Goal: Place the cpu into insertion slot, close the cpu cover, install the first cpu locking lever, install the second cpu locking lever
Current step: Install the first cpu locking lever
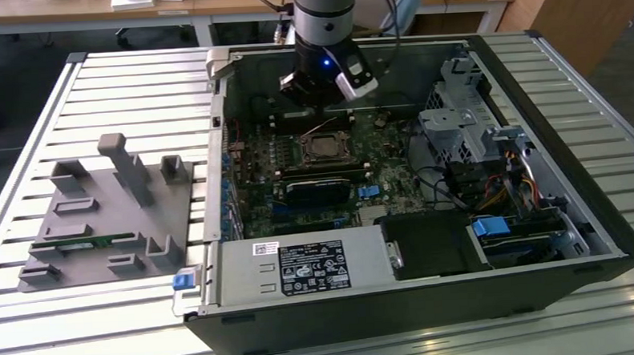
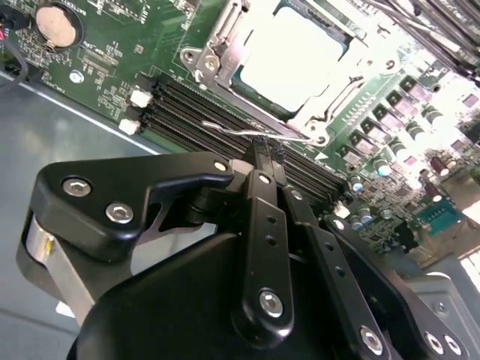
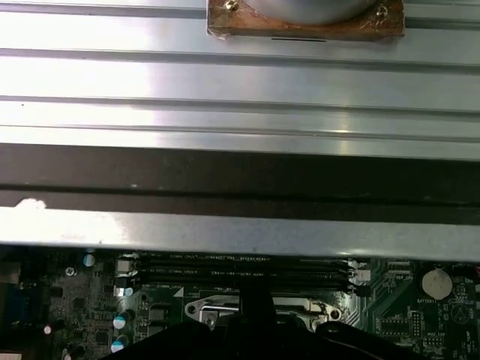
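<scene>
Exterior view: an open computer case (image 1: 409,322) sits on a slatted metal table (image 1: 131,81). Your arm comes in from 12 o'clock. Your gripper (image 1: 320,113) hangs just at 12 o'clock of the insertion slot (image 1: 324,147) on the green motherboard (image 1: 254,162). A grey fixture tray (image 1: 105,227) lies at 9 o'clock of the case.

Second wrist view: your black fingers (image 2: 259,195) are drawn tight together. Their tips touch a thin wire locking lever (image 2: 300,137) beside the slot, but the wire is not pinched. The cpu (image 2: 289,64) lies in the slot, metal top up, with the cpu cover (image 2: 217,45) flat around it.

First wrist view: the cover's silver frame (image 3: 206,307) sits just beyond your fingertips, beside the long black memory slots (image 3: 240,274). A coin battery (image 3: 436,283) is nearby.
</scene>
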`<act>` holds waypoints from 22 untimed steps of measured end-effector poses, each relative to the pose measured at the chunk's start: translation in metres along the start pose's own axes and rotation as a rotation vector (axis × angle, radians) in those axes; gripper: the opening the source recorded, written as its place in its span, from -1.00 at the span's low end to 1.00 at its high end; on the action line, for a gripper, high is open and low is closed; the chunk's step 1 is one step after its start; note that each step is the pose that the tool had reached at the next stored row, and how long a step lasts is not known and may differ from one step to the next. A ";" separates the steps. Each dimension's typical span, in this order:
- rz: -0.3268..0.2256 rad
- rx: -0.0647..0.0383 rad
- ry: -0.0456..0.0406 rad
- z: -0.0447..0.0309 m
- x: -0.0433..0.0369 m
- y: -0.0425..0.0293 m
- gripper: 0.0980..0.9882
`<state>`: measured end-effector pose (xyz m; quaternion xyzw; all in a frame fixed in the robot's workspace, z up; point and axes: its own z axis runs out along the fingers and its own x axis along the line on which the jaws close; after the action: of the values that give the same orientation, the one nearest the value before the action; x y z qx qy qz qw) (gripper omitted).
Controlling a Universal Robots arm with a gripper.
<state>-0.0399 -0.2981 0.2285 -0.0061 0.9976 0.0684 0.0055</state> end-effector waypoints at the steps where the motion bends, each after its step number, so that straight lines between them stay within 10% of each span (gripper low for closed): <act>1: 0.000 0.000 0.0000 0.0005 -0.0008 0.0001 -0.96; 22: 0.000 0.000 0.0000 0.0110 -0.0080 0.0023 -0.96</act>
<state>-0.0318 -0.2941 0.2180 -0.0061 0.9976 0.0685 0.0055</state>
